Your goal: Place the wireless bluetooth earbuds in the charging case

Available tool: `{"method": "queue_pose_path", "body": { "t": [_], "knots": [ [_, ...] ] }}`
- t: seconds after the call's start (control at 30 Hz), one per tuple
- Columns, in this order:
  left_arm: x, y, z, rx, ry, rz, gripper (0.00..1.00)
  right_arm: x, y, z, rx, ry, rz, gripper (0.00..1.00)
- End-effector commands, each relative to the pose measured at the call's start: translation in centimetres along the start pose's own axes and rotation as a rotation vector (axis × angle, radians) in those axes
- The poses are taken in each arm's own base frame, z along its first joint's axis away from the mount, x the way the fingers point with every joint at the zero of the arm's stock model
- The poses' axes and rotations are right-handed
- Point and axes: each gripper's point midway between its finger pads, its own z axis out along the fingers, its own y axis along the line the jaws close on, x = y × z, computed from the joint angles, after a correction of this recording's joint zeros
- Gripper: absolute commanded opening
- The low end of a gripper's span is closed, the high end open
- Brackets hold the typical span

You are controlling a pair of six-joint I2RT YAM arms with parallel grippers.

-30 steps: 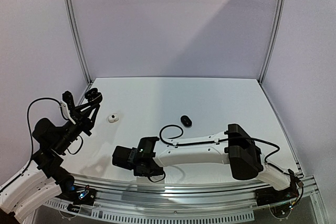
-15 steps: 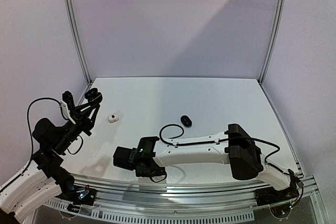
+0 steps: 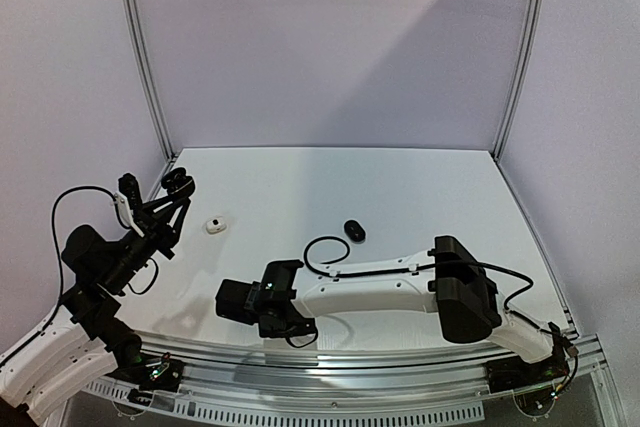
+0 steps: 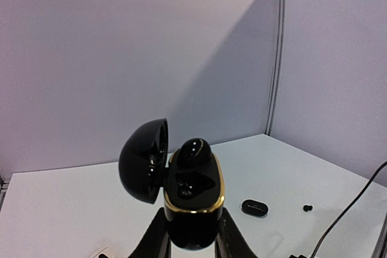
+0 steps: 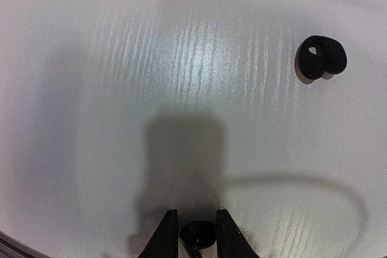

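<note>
Hardly anything has moved since a moment ago: the right arm's wrist has shifted a tiny bit low over the table (image 3: 430,187), and the left arm sits in the same spot. The right claw (image 5: 197,225) is nearly closed, with a small black earbud (image 5: 198,235) pinched between its tips, close above the table. Another black earbud (image 5: 320,58) lies loose, well apart from it. The left claw (image 4: 192,237) is squeezed tight on the bottom of the charging case (image 4: 192,211), holding it up in the air. Its lid (image 4: 142,161) hangs open to one side, and one shiny bud (image 4: 193,149) already sits in the top hole. The hole below looks free, though it is dark in there.

I think the job now is to carry the pinched bud over to that case. It should go well if the right claw lifts straight up, squeezes softly so the slippery bud does not pop out, and turns it to match the hole. Let go only once the bud sits snug.
</note>
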Motion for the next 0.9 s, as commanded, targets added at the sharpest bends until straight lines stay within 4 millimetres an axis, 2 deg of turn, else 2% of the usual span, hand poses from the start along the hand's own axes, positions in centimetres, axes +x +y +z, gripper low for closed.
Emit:
{"method": "queue_pose_path", "body": {
  "t": [0.0,0.3,0.43,0.53,0.67,0.73,0.8,0.87],
  "knots": [
    [0.3,0.0,-0.1,0.001,-0.006,-0.004,0.0,0.7,0.2,0.7,-0.002,0.044,-0.011,0.2],
    [0.3,-0.1,-0.1,0.003,-0.007,-0.006,0.0,0.6,0.1,0.6,-0.002,0.043,-0.006,0.13],
    [0.4,-0.1,-0.1,0.007,-0.004,-0.007,0.0,-0.2,0.1,0.0,-0.012,0.014,0.001,0.08],
    [0.5,-0.1,-0.1,0.007,-0.001,-0.009,0.0,-1.7,0.0,-1.0,-0.026,-0.046,0.017,0.05],
    [0.4,-0.2,-0.1,0.012,-0.002,-0.012,0.0,-4.8,0.2,-3.9,-0.084,-0.176,0.037,0.02],
    [0.4,-0.3,-0.1,0.019,-0.003,-0.01,0.0,-6.9,0.5,-6.2,-0.125,-0.256,0.044,0.0],
    [0.3,-0.4,-0.1,0.022,-0.004,-0.009,0.0,-9.1,0.9,-8.8,-0.166,-0.348,0.046,0.0],
    [0.3,-0.5,-0.1,0.027,-0.004,-0.008,0.0,-11.5,1.7,-12.5,-0.22,-0.463,0.026,0.0]
  ]
}}
